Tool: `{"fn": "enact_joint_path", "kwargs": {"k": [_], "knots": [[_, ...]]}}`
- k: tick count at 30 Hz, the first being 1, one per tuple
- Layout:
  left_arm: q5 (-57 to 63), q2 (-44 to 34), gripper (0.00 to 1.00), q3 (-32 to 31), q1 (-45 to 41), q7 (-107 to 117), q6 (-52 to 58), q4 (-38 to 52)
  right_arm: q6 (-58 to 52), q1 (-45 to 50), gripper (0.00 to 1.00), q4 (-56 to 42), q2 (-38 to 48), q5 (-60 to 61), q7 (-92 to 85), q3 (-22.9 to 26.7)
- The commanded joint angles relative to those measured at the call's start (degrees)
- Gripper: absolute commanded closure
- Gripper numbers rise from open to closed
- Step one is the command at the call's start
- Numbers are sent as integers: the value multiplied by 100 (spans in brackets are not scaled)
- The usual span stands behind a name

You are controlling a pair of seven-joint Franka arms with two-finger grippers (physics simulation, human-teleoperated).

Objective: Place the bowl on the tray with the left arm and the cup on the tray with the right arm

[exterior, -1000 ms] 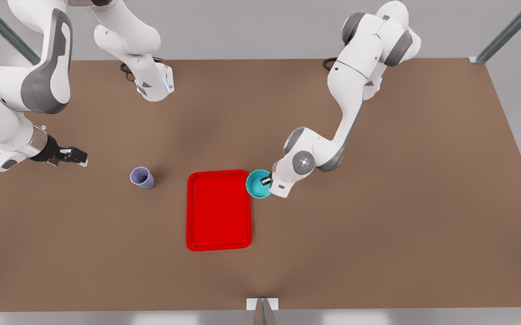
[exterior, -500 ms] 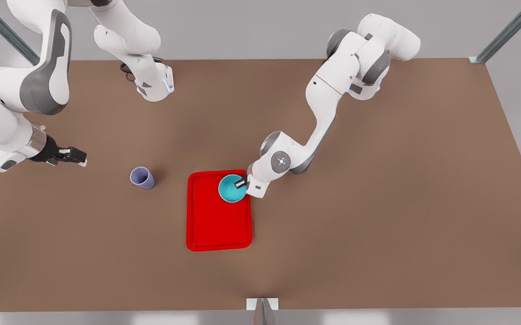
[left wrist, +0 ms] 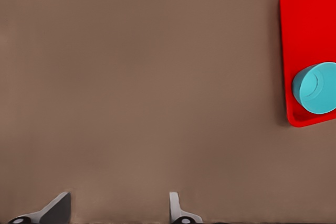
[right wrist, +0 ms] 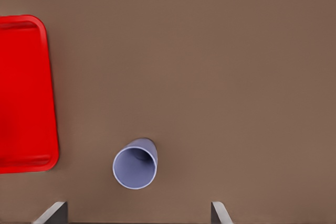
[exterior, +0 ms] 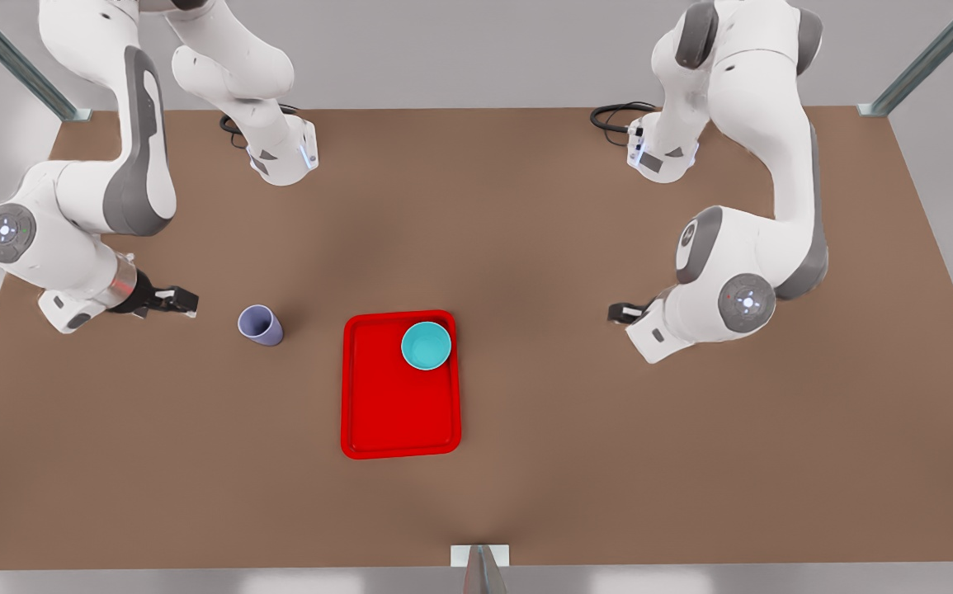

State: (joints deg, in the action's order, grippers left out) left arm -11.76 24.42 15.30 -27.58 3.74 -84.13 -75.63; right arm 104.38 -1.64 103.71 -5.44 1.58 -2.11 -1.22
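Note:
The teal bowl (exterior: 426, 346) (left wrist: 316, 88) stands upright in the far right corner of the red tray (exterior: 398, 404) (left wrist: 307, 19) (right wrist: 23, 93), free of any gripper. My left gripper (exterior: 620, 312) (left wrist: 118, 208) is open and empty over bare table, well off to the front view's right of the tray. Upright on the table to the front view's left of the tray is the lavender cup (exterior: 259, 324) (right wrist: 135, 167). My right gripper (exterior: 181, 301) (right wrist: 136, 212) hangs open a short way to the cup's left, not touching it.
The brown table (exterior: 691, 454) has open room in front of and behind the tray. Both arm bases (exterior: 282, 157) (exterior: 662, 157) stand at the far edge with cables. A small white mount (exterior: 480, 557) sits at the near edge.
The left gripper carried the bowl onto the tray, let go of it, and pulled back to the front view's right. The right gripper moved slightly toward the cup.

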Motion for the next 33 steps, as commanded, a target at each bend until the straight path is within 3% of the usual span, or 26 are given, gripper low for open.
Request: {"fn": "enact_joint_path", "kwargs": {"k": [1, 4, 8, 12, 31, 33], "knots": [[754, -51, 0, 8, -19, 4, 90, 4, 3, 32, 0, 43, -36, 0, 0, -1], [824, -834, 0, -36, 218, 13, 169, -559, 126, 102, 1, 790, -89, 0, 0, -62], [815, -746, 0, 8, 218, -13, 222, -444, 987, 102, 3, 1801, -62, 9, 62, 34], [833, -790, 0, 8, 262, -22, 257, -444, 1154, 102, 3, 1828, -212, 9, 88, 298], [815, -763, 0, 8, 262, 4, 398, -427, 1901, 348, 4, 1810, -1196, 123, 97, 386], [815, -763, 0, 8, 262, 4, 389, -427, 1814, 357, 76, 1810, -1240, 184, 97, 386]]}}
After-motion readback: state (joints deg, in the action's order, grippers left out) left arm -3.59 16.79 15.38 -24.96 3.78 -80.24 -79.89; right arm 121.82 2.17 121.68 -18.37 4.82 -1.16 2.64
